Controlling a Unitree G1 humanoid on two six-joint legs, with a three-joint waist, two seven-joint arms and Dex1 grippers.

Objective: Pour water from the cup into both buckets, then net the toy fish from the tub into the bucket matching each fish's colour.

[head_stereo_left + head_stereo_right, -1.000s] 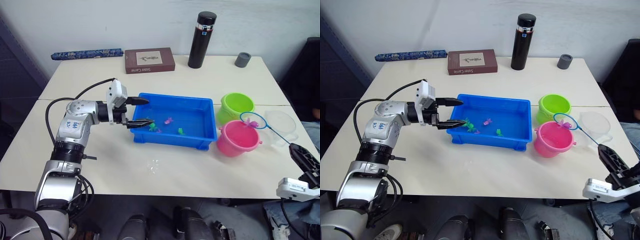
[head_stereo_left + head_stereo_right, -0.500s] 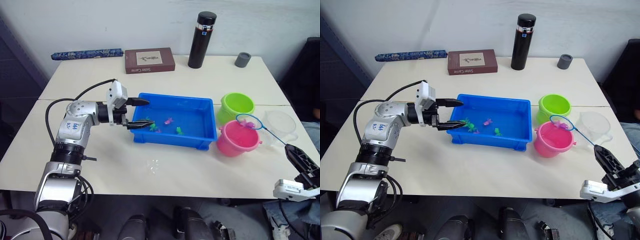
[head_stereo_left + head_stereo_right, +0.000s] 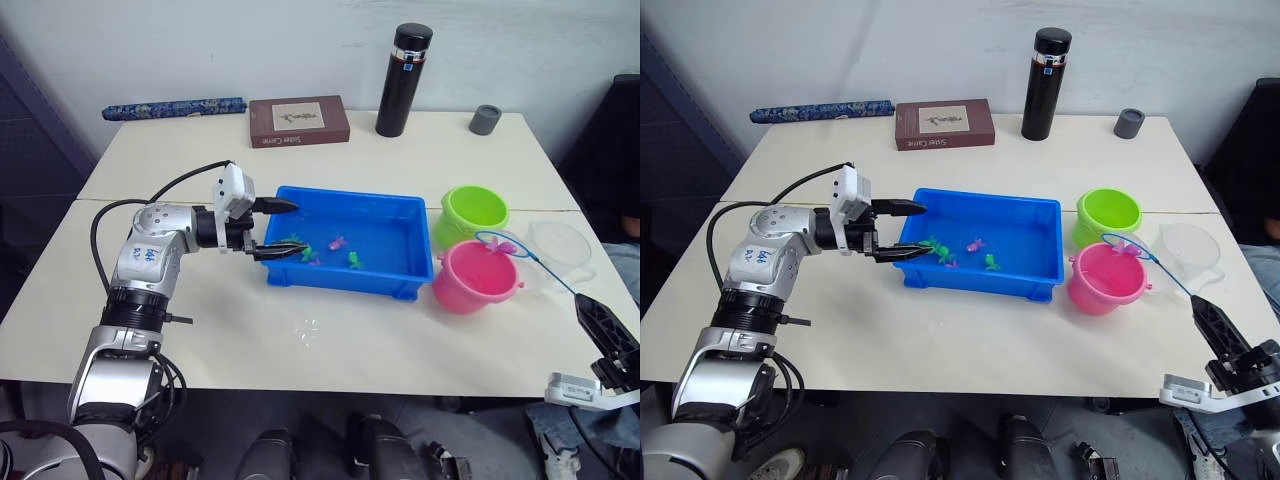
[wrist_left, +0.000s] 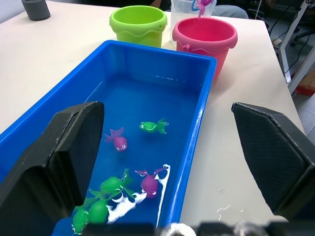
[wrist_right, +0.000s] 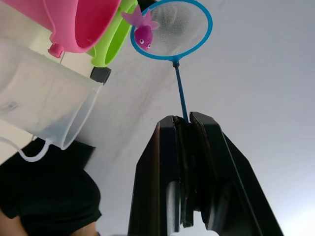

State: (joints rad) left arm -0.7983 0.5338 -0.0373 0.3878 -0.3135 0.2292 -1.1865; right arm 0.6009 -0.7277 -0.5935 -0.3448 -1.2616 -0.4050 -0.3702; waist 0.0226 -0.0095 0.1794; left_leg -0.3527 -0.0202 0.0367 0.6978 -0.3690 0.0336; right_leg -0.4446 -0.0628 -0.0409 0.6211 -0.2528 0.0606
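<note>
The blue tub holds water and several toy fish, among them a green one and a pink-purple one. My left gripper is open and straddles the tub's left wall. My right gripper, above the table's right front, is shut on the net's thin handle. The net hovers at the pink bucket's far right rim with a pink fish in it. The lime green bucket stands just behind the pink one. Right of both is the clear cup.
A tall black flask, a small grey cap, a brown book and a rolled blue item line the table's far side. A small water spill lies in front of the tub.
My right gripper has barely moved, and the net hoop has shifted slightly left by the pink bucket. A green fish has drifted in the tub. My left arm stays put.
</note>
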